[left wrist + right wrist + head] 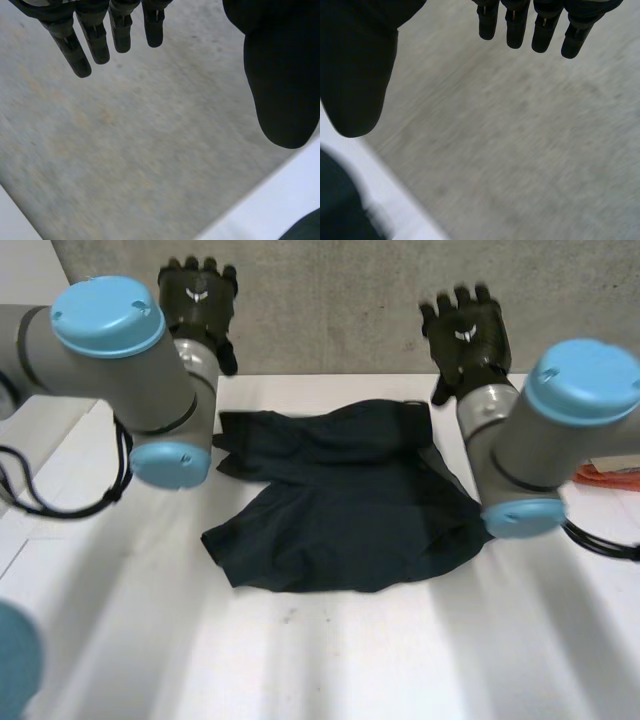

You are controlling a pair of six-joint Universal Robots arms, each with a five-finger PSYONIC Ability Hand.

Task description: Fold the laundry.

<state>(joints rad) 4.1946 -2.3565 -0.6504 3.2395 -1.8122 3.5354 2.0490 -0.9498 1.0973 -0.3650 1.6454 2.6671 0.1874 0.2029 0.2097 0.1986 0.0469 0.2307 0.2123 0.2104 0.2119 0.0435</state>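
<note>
Garment: a dark garment [350, 505] lies rumpled on the white table [330, 670], towards the far edge and midway between the table's left and right edges. Its outline is uneven and some cloth laps over itself. I cannot tell what kind of garment it is.
Left hand: the left hand [198, 300] hangs in the air beyond the table's far-left part, in front of the grey wall [340, 300]. It is clear of the cloth.
Left fingers: the fingers [95, 42] are straight and slightly spread, with the thumb held wide. Nothing is between them.
Right hand: the right hand [468, 335] is raised above the far edge, near the garment's far-right corner but not touching it.
Right fingers: the fingers [515, 27] are straight, side by side, thumb apart, holding nothing.
Other: something orange [608, 477] sits on the table's right end, partly behind the right arm.
Step in hand: probably the start of a fold. Both hands are free and no neat fold is made yet.
Next move calls for: lowering both hands to the cloth, most likely to the far corners, and taking hold there. Spreading the garment flat would likely have to come before any fold.
Watch for: bunched layers near the garment's far edge, where a grasp may catch more than one.
</note>
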